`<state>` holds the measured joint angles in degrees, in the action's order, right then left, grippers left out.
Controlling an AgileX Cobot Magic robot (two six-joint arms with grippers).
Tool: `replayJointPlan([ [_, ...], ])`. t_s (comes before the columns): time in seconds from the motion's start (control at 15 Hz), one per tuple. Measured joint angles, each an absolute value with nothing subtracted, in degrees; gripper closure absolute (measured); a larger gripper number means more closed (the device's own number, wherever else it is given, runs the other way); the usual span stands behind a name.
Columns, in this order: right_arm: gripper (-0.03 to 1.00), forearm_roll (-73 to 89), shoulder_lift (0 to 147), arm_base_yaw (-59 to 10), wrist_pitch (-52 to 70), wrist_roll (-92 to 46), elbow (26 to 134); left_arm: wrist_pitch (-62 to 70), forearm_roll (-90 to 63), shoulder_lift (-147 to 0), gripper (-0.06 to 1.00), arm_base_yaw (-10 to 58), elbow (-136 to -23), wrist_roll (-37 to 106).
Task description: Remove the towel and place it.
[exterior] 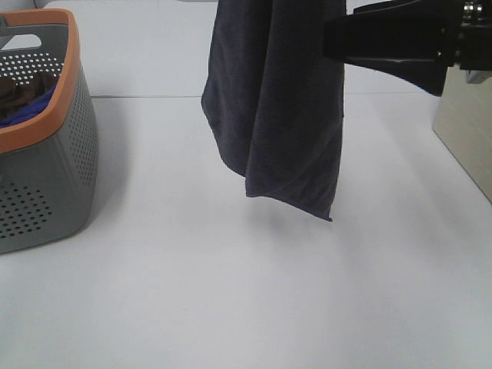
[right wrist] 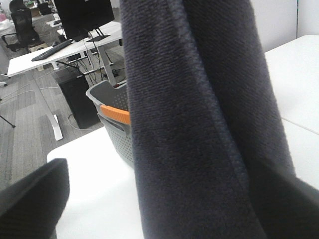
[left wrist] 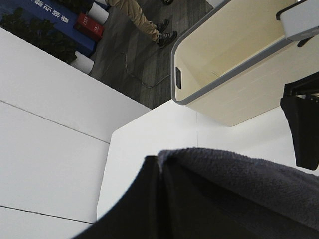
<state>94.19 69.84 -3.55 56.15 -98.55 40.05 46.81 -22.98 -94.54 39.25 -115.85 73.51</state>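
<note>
Dark navy-purple terry towel [exterior: 273,108] hangs in long vertical folds above the middle of the white table [exterior: 231,292], clear of the surface. Its upper part runs out of the top of the exterior view, and its lowest hemmed corner points down toward the right.

The left gripper [left wrist: 164,199] has the cloth. In its wrist view a thick fold of towel [left wrist: 239,179] is pinched between its two shut fingers. Both fingers show as dark blurred shapes. The left arm itself is outside the exterior view.

The right arm [exterior: 415,42] reaches in level from the right edge, high over the table. The black right gripper [exterior: 334,38] at its end meets the towel's right side near the top of the picture. In the right wrist view the towel [right wrist: 199,124] fills the centre very close to the lens, its stitched hem running down the folds. Blurred dark shapes sit either side of it, and these jaws are parted around the cloth, not closed on it.

A grey perforated plastic basket with an orange rim [exterior: 73,138] stands on the table at the far left, well apart from the towel. It holds a brown cloth [exterior: 15,91] and a bright blue cloth [exterior: 32,111]. A cream bin with a grey rim [left wrist: 234,74] stands at the table's right side.
</note>
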Motion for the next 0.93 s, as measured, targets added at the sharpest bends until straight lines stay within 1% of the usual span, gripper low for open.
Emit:
replayJointPlan([
  [0.07,0.10,94.60,70.07,-4.87,56.04,-99.12,40.05,46.75,-22.98,-94.54,0.94,39.25,-115.85,73.51],
  [0.13,0.10,94.65,70.07,-9.34,53.92,-101.30,40.05,46.64,-22.98,-94.54,0.94,39.25,-115.85,73.51],
  [0.27,0.12,94.82,70.07,-14.95,45.15,-103.59,40.05,46.64,-22.98,-94.54,0.94,39.25,-115.85,73.51],
  [0.4,0.13,94.88,70.07,-18.16,38.56,-104.16,40.05,46.58,-22.98,-94.54,0.94,39.25,-115.85,73.51],
  [0.67,0.14,94.71,70.07,-18.68,34.72,-103.99,40.05,46.58,-22.98,-94.54,0.94,39.25,-115.85,73.51],
  [0.8,0.15,93.16,70.07,-18.68,31.23,-102.79,40.05,46.58,-22.98,-94.54,0.94,39.25,-115.85,73.51],
  [0.93,0.15,90.13,69.84,-18.68,30.25,-100.55,40.05,46.58,-22.52,-94.54,0.94,39.25,-115.85,73.51],
])
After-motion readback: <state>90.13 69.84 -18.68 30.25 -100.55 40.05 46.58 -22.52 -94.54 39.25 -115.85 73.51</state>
